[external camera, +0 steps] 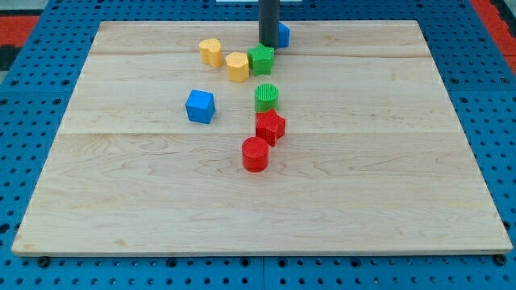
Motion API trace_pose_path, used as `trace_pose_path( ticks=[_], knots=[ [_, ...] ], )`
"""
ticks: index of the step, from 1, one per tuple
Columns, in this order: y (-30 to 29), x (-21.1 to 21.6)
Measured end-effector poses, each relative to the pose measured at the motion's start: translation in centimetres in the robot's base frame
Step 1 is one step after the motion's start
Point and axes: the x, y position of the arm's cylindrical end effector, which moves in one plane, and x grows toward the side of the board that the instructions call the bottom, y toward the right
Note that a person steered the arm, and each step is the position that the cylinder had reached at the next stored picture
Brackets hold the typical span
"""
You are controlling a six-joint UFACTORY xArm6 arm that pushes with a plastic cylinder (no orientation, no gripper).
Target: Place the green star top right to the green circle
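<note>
Camera view shows my tip (268, 45) touching the green star's (261, 60) upper edge, upper centre of frame; no gripper exists. Next: push it rightward, above-right of the green circle (267, 97).

A single camera looks down at a slant from beyond the view's bottom edge of the wooden worktop (387, 201), facing towards its far edge. It stands back enough to take in nearly the whole board, with the blue pegboard (32, 161) around it. The rod (268, 22) enters from the view's top.
</note>
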Motion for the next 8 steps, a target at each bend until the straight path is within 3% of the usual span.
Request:
trace_pose_path(
  ticks=[3,6,8],
  knots=[
    [-2.1,0.0],
    [-4.3,2.7],
    [-2.9,3.8]
  ],
)
